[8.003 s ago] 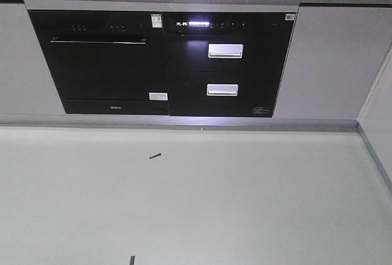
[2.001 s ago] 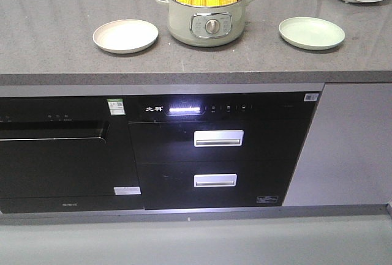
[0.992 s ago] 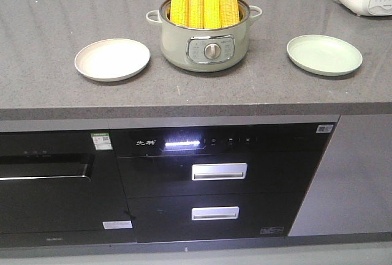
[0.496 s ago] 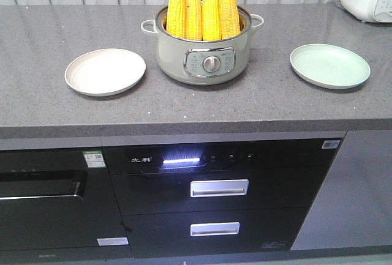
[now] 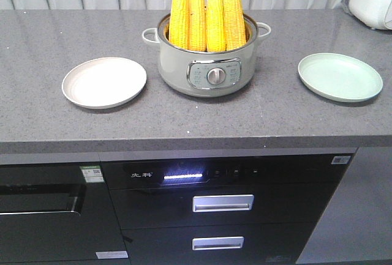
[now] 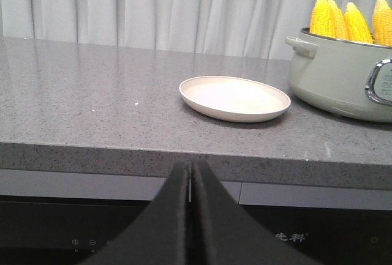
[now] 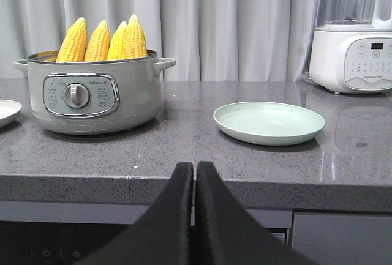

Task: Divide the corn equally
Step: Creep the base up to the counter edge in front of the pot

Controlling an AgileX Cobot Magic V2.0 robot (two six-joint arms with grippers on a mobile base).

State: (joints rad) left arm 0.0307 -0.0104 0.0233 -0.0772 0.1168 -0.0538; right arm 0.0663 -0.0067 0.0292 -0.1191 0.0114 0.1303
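Inside the pot (image 5: 208,72), the corn (image 5: 207,17) is standing upright, tips pointing up, while the left gripper (image 6: 190,166) and right gripper (image 7: 194,167) are hanging empty, pinched together.

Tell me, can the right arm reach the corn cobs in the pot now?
Probably not yet: the pot is still too far off. The corn cobs stand upright, tips above the rim of the open electric pot, with nothing over them. The right pincer is shut and must open first.

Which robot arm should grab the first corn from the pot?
Probably right, narrowly: the pot of corn shows whole in the right wrist view but cut off in the left one. Both the left gripper and right gripper are shut.
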